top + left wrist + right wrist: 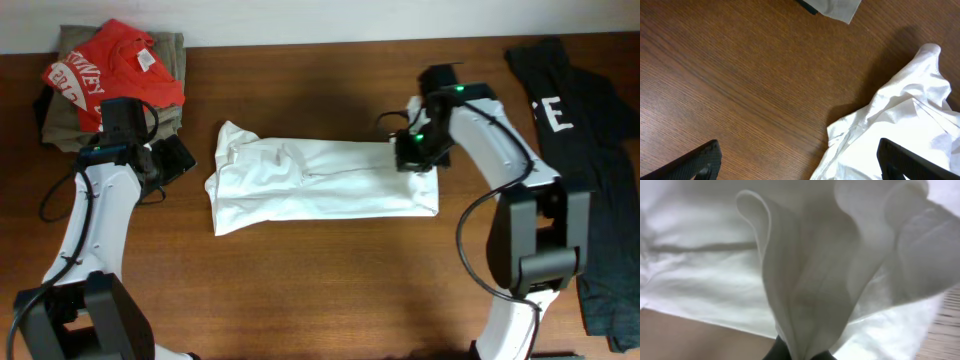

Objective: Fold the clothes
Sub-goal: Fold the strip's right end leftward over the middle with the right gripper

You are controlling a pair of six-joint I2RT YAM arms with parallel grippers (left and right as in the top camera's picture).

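The white T-shirt [320, 180] lies folded into a long band across the middle of the table. My right gripper [412, 152] is at its right end and is shut on a pinched fold of the white cloth [805, 300], which fills the right wrist view. My left gripper [172, 158] is open just left of the shirt's crumpled left end [900, 125]; one finger is over the cloth, the other over bare wood. A black shirt with white lettering [575, 120] lies at the far right.
A pile of clothes, red shirt [110, 65] on top of an olive garment [70, 115], sits at the back left corner. The black shirt runs down the right table edge beside the right arm's base [535, 250]. A white cloth corner [837, 7] shows in the left wrist view.
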